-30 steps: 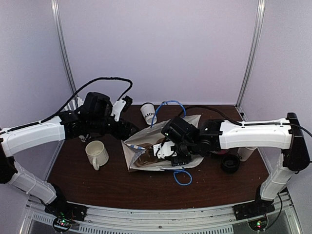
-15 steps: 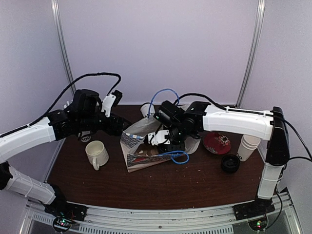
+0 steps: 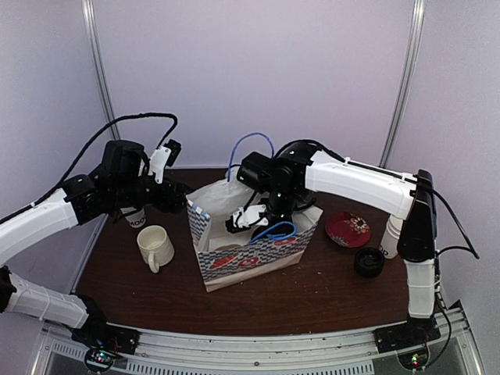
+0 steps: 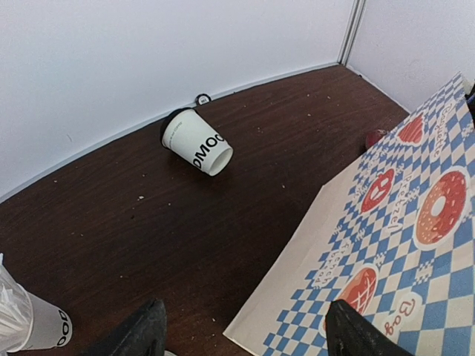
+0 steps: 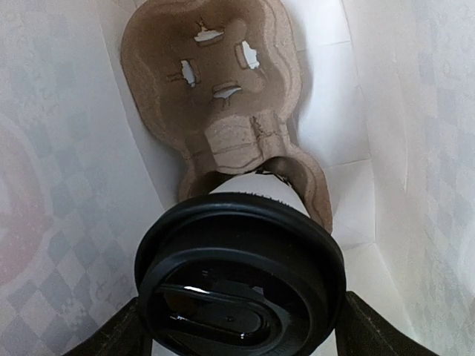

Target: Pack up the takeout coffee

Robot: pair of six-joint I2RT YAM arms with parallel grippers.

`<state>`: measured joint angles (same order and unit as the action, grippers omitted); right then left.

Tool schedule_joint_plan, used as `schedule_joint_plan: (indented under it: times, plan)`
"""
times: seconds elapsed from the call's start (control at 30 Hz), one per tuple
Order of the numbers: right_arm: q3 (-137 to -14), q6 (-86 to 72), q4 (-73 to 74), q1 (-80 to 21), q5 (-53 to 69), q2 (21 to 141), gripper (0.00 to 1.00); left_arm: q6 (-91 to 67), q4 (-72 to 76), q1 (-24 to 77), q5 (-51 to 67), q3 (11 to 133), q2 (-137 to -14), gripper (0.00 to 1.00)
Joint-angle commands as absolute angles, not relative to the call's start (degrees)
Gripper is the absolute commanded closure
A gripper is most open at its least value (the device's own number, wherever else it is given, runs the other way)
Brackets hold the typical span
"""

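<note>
The right fingers (image 5: 111, 337) are clenched on a lidded cup (image 5: 241, 289), one either side of its lid. Its long axis is upright, pointing straight away from them into the bag (image 3: 258, 258). Just beyond it lies the carrier (image 5: 215, 89), with one pocket under the cup and one bare pocket farther off. The left fingers (image 4: 141, 334) are spread, holding nothing. A second cup (image 4: 197, 141) lies on its side well ahead of them and slightly left, lid away, base toward them. The left arm looks the nearer to it.

Count: two lidded cups, one bag, one carrier, one mug (image 3: 155, 246), one straw cup (image 4: 37, 326), one plate (image 3: 348, 229), one loose lid (image 3: 369, 262).
</note>
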<state>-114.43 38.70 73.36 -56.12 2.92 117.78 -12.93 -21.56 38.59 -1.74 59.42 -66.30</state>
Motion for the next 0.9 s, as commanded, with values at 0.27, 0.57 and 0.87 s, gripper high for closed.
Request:
schedule_joint_plan:
  times: [0.27,0.57,0.87]
  plan:
    - [-115.3,38.2,86.6,-55.4,13.2,118.8,0.34,-11.7,-22.2,37.8,-2.0,58.6,-64.5,0.23]
    - [-102.3,39.8,75.1,-54.4,10.5,118.7,0.35,-12.4,-22.3,37.8,-1.2,58.7,-65.3,0.23]
    - [-102.1,37.2,75.7,-53.6,10.9,113.8,0.04,-12.0,-22.1,37.8,-0.7,60.1,-67.0,0.23]
